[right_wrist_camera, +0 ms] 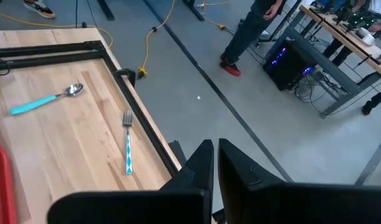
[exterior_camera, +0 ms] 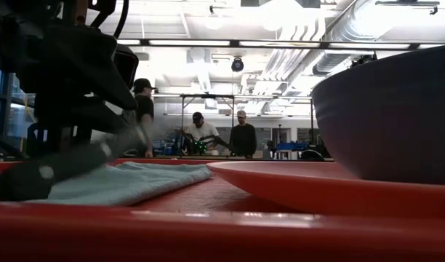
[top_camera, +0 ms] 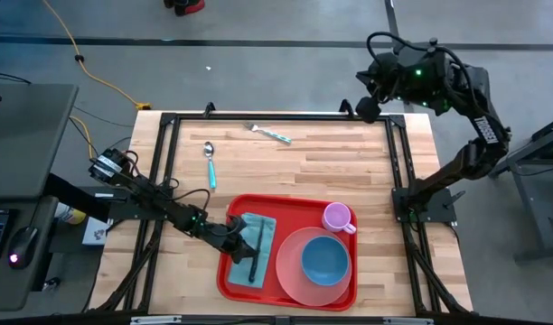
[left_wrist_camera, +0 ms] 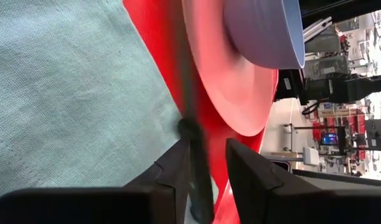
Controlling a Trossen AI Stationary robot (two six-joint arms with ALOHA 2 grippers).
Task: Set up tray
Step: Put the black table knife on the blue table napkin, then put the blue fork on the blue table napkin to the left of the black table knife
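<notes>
Left end effector (top_camera: 243, 236) fingers spread around knife (top_camera: 255, 257), laying it on napkin (top_camera: 258, 227) beside plate (top_camera: 295, 271) – right end effector (right_wrist_camera: 212, 163) pressed together, parked

A wooden tabletop (top_camera: 313, 171) fills the middle of the high view. At its upper centre lies a fork (top_camera: 268, 133) with a light-blue handle; a spoon (top_camera: 209, 163) with a plain teal handle lies to the lower left of it. A yellow cable (top_camera: 82, 61) crosses the floor at upper left.
</notes>
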